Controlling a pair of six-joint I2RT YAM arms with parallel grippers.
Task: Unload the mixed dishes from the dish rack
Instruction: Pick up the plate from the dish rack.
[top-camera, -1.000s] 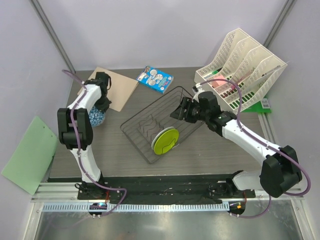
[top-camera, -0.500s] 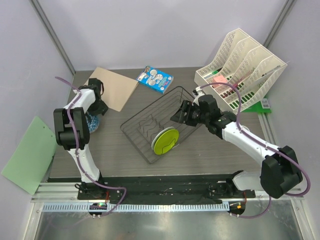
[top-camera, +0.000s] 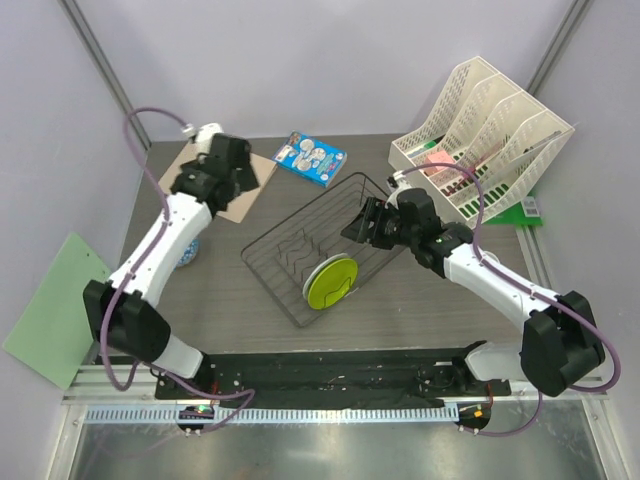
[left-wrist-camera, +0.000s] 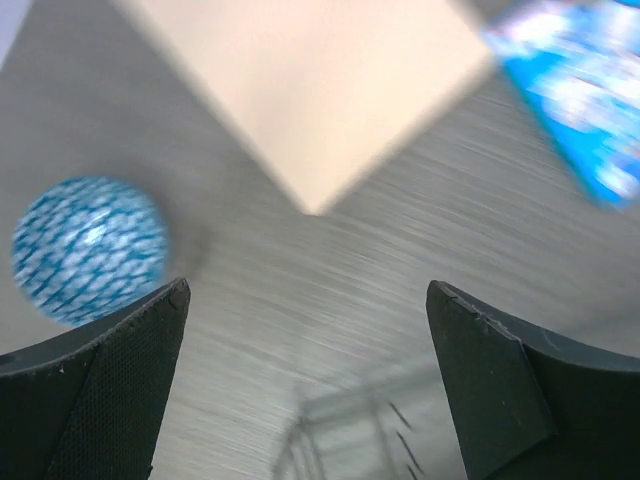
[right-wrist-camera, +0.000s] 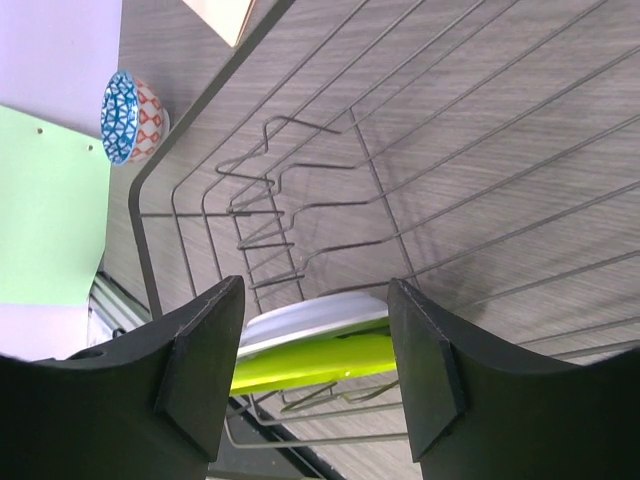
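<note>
The dark wire dish rack (top-camera: 300, 250) (right-wrist-camera: 300, 200) lies in the middle of the table. A lime-green plate (top-camera: 330, 282) (right-wrist-camera: 330, 365) stands on edge at its near end, with a white plate (right-wrist-camera: 320, 318) right behind it. My right gripper (top-camera: 357, 226) (right-wrist-camera: 315, 370) hangs open over the rack's far right part, short of the plates. The blue speckled bowl (top-camera: 189, 252) (left-wrist-camera: 90, 248) (right-wrist-camera: 130, 117) stands on the table at the left, free. My left gripper (top-camera: 238, 172) (left-wrist-camera: 305, 380) is wide open and empty, above the table to the bowl's right.
A tan board (top-camera: 240, 190) (left-wrist-camera: 310, 90) lies at the back left and a blue snack packet (top-camera: 310, 158) (left-wrist-camera: 580, 110) at the back middle. A white slotted file organiser (top-camera: 490, 130) stands at the back right. A green sheet (top-camera: 55, 310) lies off the table's left edge.
My left gripper has opened and let go of the bowl, which stays on the table, then swung up and right over the tan board. The right arm has barely moved.
</note>
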